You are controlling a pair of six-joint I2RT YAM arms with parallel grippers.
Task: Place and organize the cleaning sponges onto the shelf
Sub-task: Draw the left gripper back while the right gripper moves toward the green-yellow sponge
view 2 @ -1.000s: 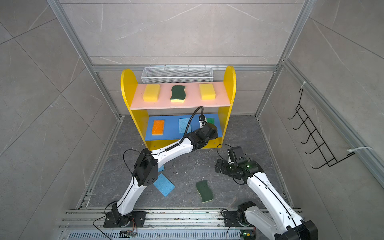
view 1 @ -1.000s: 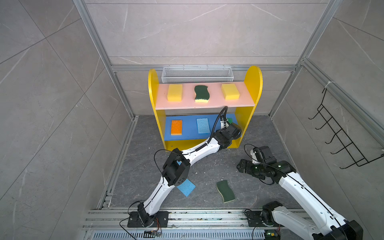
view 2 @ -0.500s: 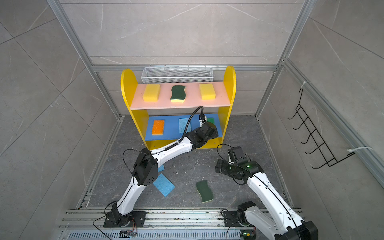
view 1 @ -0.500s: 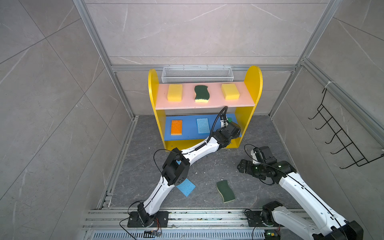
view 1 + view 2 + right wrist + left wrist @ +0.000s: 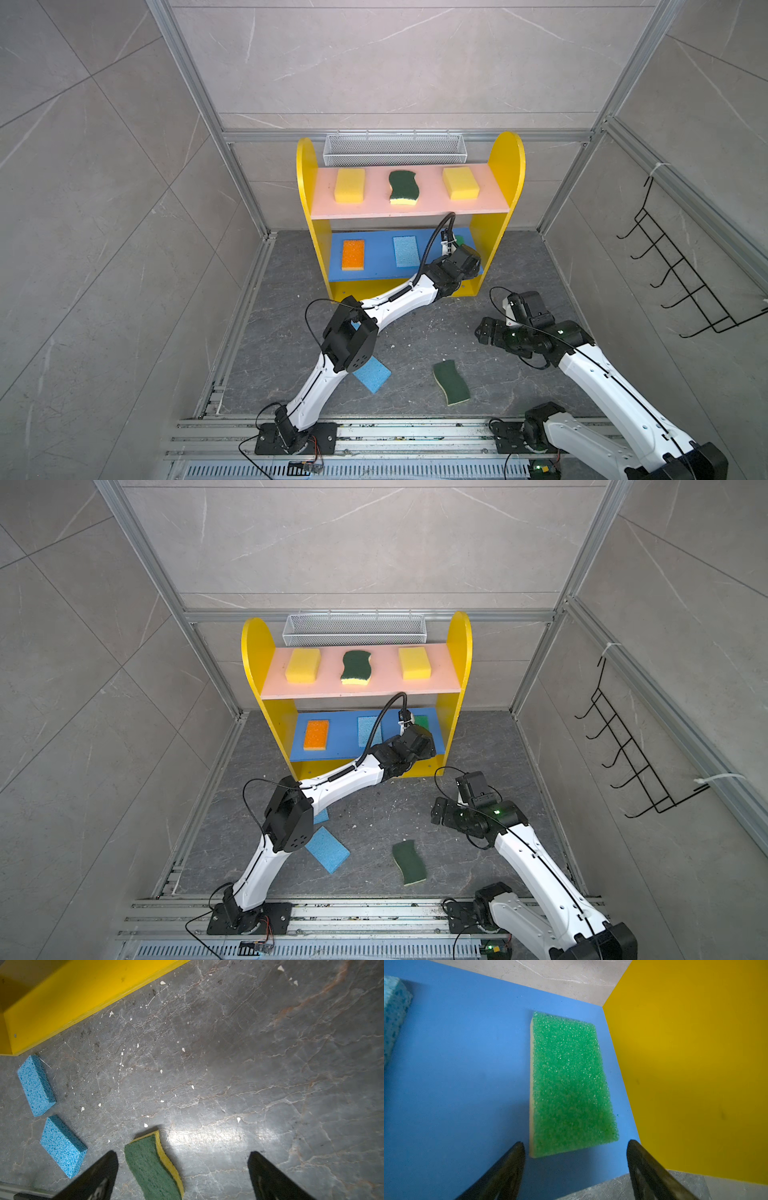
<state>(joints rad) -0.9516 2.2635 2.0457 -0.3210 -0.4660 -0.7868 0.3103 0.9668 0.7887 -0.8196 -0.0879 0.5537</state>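
Note:
The yellow shelf (image 5: 505, 166) holds two yellow sponges (image 5: 350, 185) (image 5: 460, 183) and a dark green scourer (image 5: 403, 187) on its pink board. On the blue board (image 5: 456, 1064) lie an orange sponge (image 5: 353, 254), a light blue one (image 5: 405, 251) and a bright green one (image 5: 571, 1084). My left gripper (image 5: 575, 1142) is open, its tips either side of the green sponge's near end, not touching it. On the floor lie two blue sponges (image 5: 36, 1084) (image 5: 62, 1145) and a second scourer (image 5: 151, 1167). My right gripper (image 5: 182, 1152) hangs open over bare floor, behind and to the right of that scourer.
A white wire mesh basket (image 5: 392, 149) sits behind the shelf top. A black wire hook rack (image 5: 681, 282) hangs on the right wall. Tiled walls close in three sides. Metal rails (image 5: 374, 432) run along the front. White crumbs dot the grey floor (image 5: 228, 1064).

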